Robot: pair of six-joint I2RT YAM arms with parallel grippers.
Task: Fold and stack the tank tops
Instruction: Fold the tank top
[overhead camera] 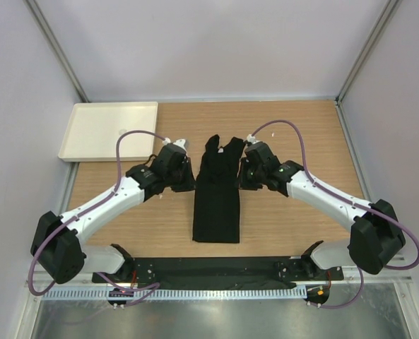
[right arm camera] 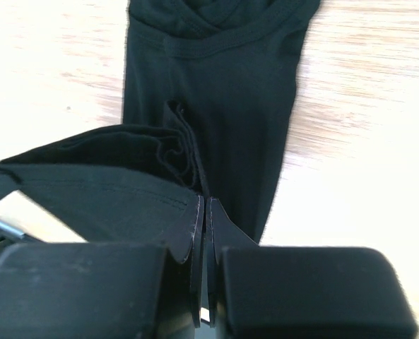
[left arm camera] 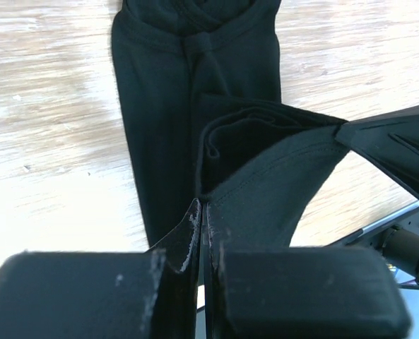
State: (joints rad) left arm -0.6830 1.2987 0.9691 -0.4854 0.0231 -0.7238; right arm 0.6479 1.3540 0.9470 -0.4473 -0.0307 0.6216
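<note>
The black tank top [overhead camera: 216,205] lies as a long narrow strip in the middle of the wooden table, straps at the far end. My left gripper [overhead camera: 187,177] is at its left edge and my right gripper [overhead camera: 242,174] at its right edge. In the left wrist view my left gripper [left arm camera: 203,212] is shut on a raised fold of the top [left arm camera: 160,106]. In the right wrist view my right gripper [right arm camera: 204,205] is shut on the same raised fabric. A stitched edge stretches between the two grippers, above the neckline part [right arm camera: 223,92] lying flat beyond.
A cream tray [overhead camera: 103,131] sits at the far left corner of the table [overhead camera: 308,134]. White walls and metal frame posts enclose the back and sides. The arm bases and a black rail [overhead camera: 216,268] run along the near edge.
</note>
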